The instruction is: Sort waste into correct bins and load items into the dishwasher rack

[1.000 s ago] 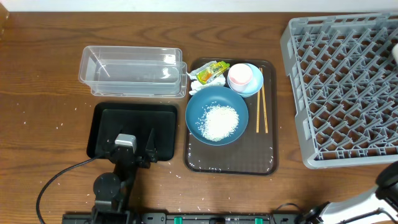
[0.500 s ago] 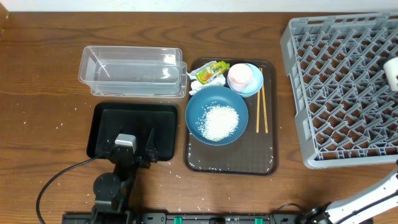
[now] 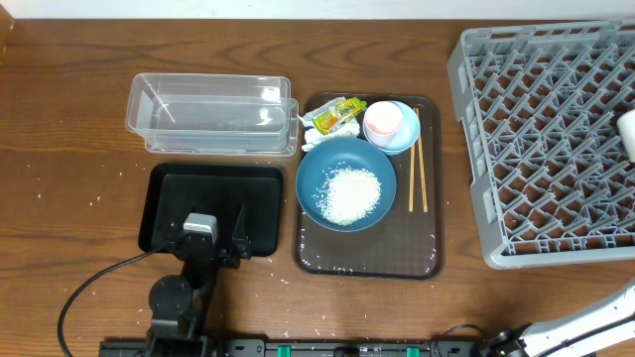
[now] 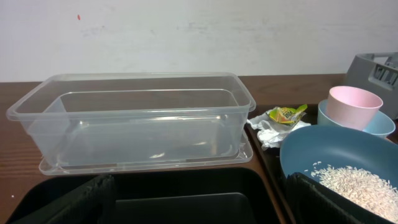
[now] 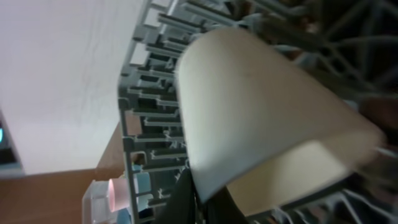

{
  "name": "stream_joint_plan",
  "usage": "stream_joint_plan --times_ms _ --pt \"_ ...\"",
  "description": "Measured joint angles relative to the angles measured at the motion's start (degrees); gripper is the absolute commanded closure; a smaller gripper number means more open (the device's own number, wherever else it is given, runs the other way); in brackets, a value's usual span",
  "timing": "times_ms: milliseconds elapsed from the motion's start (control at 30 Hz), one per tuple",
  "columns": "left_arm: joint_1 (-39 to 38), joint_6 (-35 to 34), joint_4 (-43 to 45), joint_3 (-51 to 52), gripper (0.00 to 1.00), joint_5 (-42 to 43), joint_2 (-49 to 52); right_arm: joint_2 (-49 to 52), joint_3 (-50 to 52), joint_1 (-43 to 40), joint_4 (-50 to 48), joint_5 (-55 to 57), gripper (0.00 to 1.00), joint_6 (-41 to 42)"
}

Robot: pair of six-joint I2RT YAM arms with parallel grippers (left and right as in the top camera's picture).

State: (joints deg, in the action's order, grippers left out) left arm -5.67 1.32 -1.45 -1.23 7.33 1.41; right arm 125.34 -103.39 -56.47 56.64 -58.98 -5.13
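Note:
In the right wrist view my right gripper is shut on the rim of the white cup, which lies tilted over the grey dishwasher rack. From overhead the cup shows at the rack's right edge. My left gripper hangs open and empty over the black tray. In front of it stands the clear tub. Rice lies in a blue dish. The pink bowl sits in the light-blue bowl, beside the chopsticks, the wrapper and the tissue.
A brown serving tray in the middle of the wooden table carries the blue dish, bowls, chopsticks and waste. Loose rice grains are scattered on the table near the front edge. A cable trails from the left arm.
The white cup came into view at the rack's right edge and moved a little toward the front. The right arm shifted at the bottom right. The left arm stayed still.

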Motion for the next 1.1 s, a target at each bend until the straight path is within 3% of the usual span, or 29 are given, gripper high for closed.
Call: stream_joint_plan --times_ms 167,367,600,667,733,833,867,1033,1100 --pt "0.0 0.0 0.0 0.0 0.10 0.0 0.0 -0.6 0.0 -2.8 1.7 3.9 0.87 -0.2" --pt "0.0 0.0 0.0 0.0 0.10 0.0 0.0 -1.2 0.5 -6.1 2.1 12.3 0.85 2.1" --pt "0.0 0.0 0.0 0.0 0.10 0.0 0.0 -10.8 1.0 -6.3 1.6 19.0 0.83 9.3" --pt "0.0 0.0 0.0 0.0 0.10 0.0 0.0 -15.6 1.0 -6.1 1.2 20.2 0.77 11.4" --pt "0.0 0.0 0.0 0.0 0.10 0.0 0.0 -20.4 0.9 -5.5 0.8 20.9 0.60 13.2" --pt "0.0 0.0 0.0 0.0 0.10 0.0 0.0 -26.1 0.8 -2.6 -0.3 23.4 0.55 14.3" --pt "0.0 0.0 0.0 0.0 0.10 0.0 0.0 -27.3 0.8 -1.1 -0.6 24.9 0.55 14.6" --pt "0.0 0.0 0.0 0.0 0.10 0.0 0.0 -27.9 0.7 7.7 -1.4 35.8 0.98 15.1" --pt "0.0 0.0 0.0 0.0 0.10 0.0 0.0 -25.8 0.8 11.1 -1.9 41.4 0.99 16.0"
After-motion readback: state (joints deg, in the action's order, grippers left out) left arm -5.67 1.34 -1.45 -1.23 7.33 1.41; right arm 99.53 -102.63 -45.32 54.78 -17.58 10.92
